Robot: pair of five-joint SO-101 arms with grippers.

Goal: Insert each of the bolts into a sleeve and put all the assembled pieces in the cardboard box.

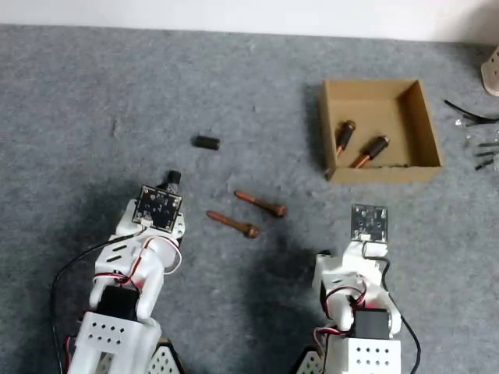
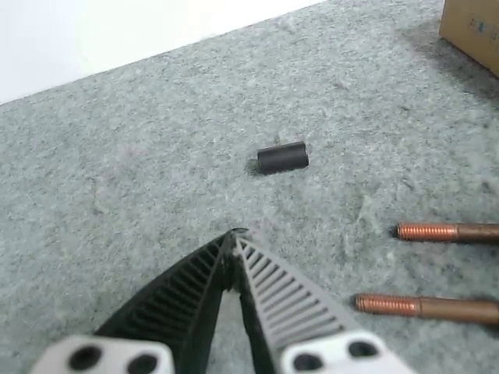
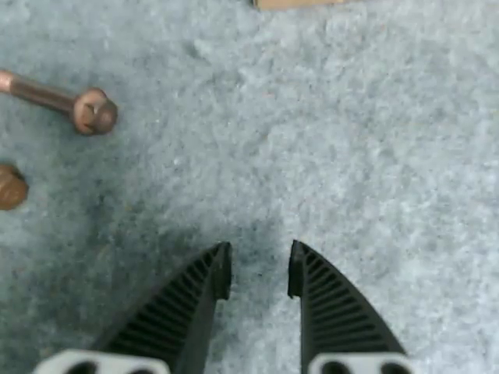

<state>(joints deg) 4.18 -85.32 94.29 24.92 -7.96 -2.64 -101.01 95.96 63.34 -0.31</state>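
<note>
Faintly, print on cardboard box [image 2: 472, 25] — unreadable, black sleeve [image 2: 282, 157] lying apart.

Bolt [image 1: 260, 204], second bolt [image 1: 232, 224]: copper. Sleeve [image 1: 207, 142]: black. Cardboard box [image 1: 382, 174]: plain tan. Boxed assemblies [image 1: 369, 151]: copper with black ends. Carpet [image 1: 93, 93]: mottled grey. Arms [image 1: 109, 331]: white. Left gripper [image 2: 235, 234], right gripper [image 3: 260, 269]: black, ribbed.

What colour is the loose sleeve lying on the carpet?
Black; the sleeve shows best in the left wrist view.

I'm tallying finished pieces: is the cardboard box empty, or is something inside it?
Not empty: the cardboard box holds two bolts lying on its floor, each with a dark sleeve on one end.
</note>
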